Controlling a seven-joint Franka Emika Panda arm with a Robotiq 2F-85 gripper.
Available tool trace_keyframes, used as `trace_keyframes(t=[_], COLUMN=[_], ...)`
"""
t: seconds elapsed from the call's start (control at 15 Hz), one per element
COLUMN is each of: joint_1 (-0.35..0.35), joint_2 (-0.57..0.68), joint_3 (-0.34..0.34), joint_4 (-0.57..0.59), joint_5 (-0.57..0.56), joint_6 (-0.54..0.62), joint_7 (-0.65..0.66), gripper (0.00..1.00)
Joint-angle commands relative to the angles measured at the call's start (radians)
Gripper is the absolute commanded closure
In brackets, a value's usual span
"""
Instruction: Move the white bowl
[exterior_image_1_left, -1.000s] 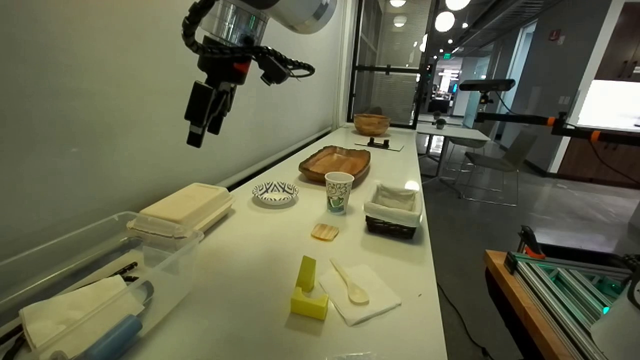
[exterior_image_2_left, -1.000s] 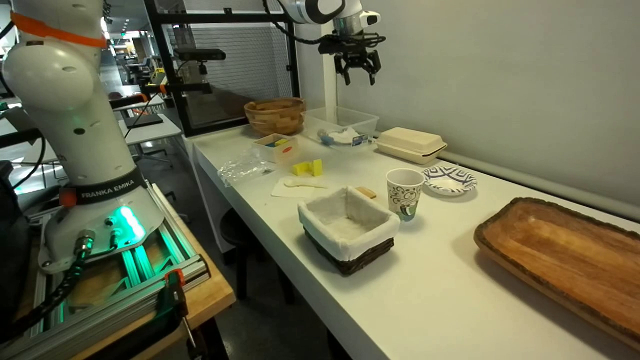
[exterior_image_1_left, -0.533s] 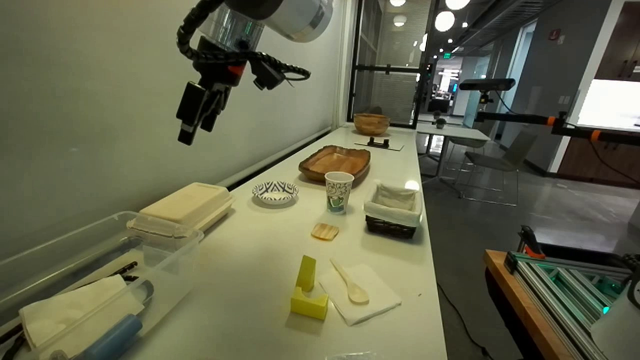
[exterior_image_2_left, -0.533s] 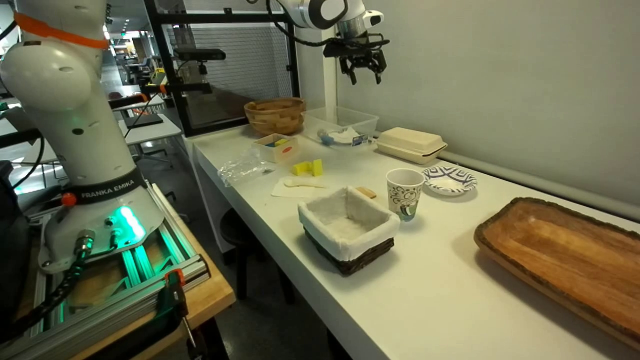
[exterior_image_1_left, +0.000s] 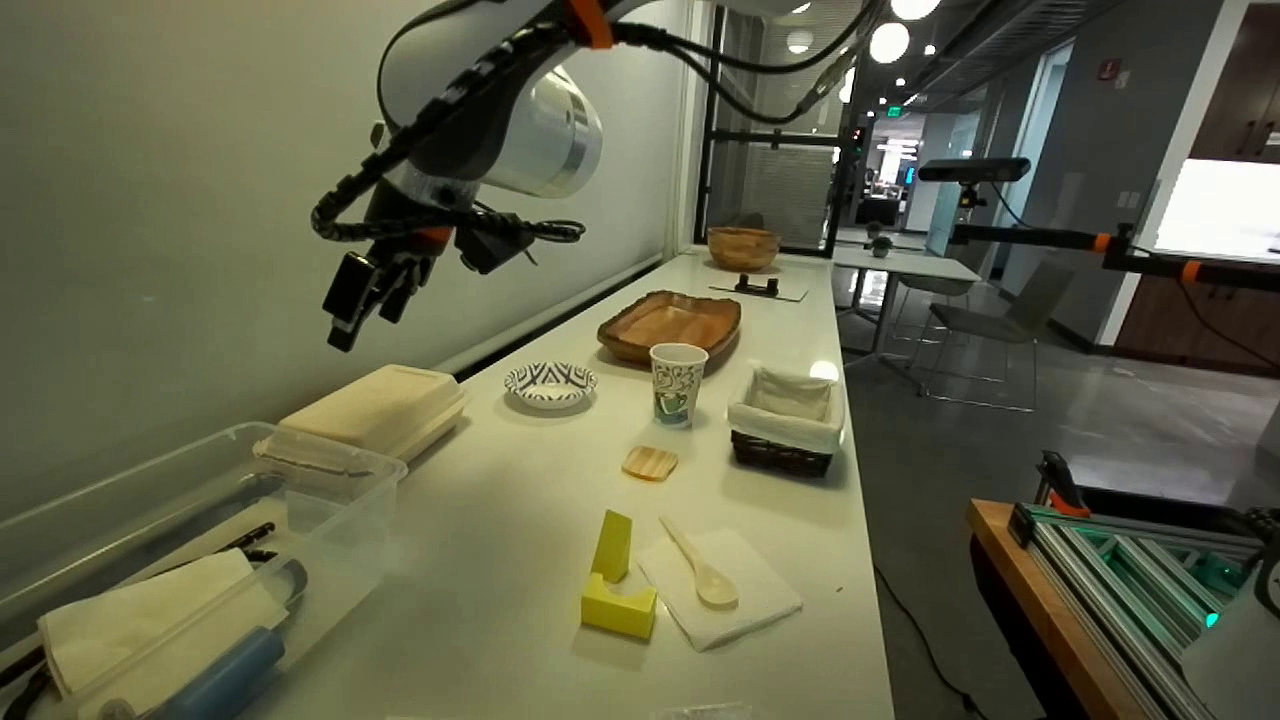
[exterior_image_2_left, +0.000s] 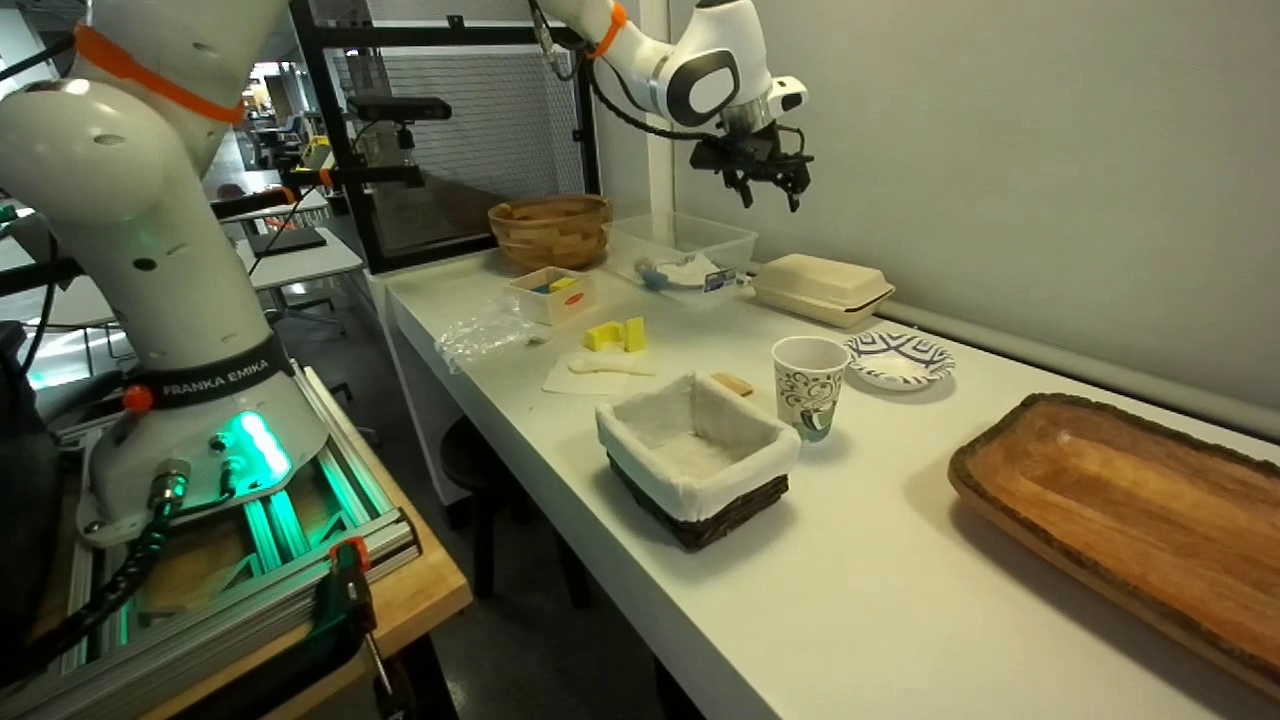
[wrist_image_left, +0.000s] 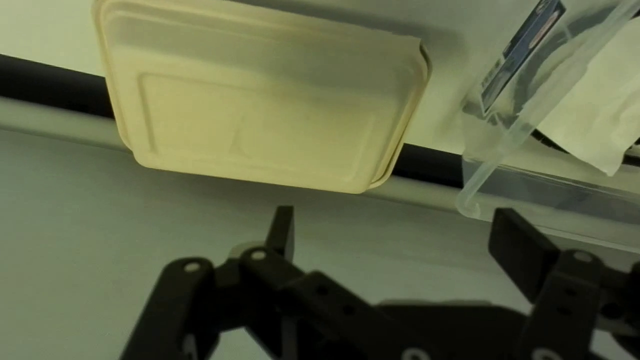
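There is an off-white squarish clamshell container, closed, lying on the counter against the wall. It shows in both exterior views and fills the upper middle of the wrist view. My gripper hangs in the air above the container, close to the wall. It also shows in an exterior view above and left of the container. In the wrist view the gripper is open with nothing between its fingers. The container lies ahead of the fingertips, more towards the left finger, and is not touched.
A clear plastic bin stands close beside the container. On its other side is a striped dish. A paper cup, a lined basket, a wooden tray and a yellow block also stand on the counter.
My gripper has moved down towards the container, going down and left in an exterior view and down and right in the other view. The objects on the counter have not moved.
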Motion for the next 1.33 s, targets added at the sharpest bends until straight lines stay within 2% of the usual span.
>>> trace_keyframes(t=[0.0,0.73,1.27], joint_1=[-0.031,-0.058,-0.045], joint_2=[0.187,0.53,0.687], joint_3=[0.039,0.097,0.094], joint_4=[0.223,0.664,0.863], joint_5=[-0.006,-0.01,0.003], joint_6=[0.028,0.054,0.048], joint_7=[0.02,0.028,0.044], gripper=[0.0,0.0,0.0])
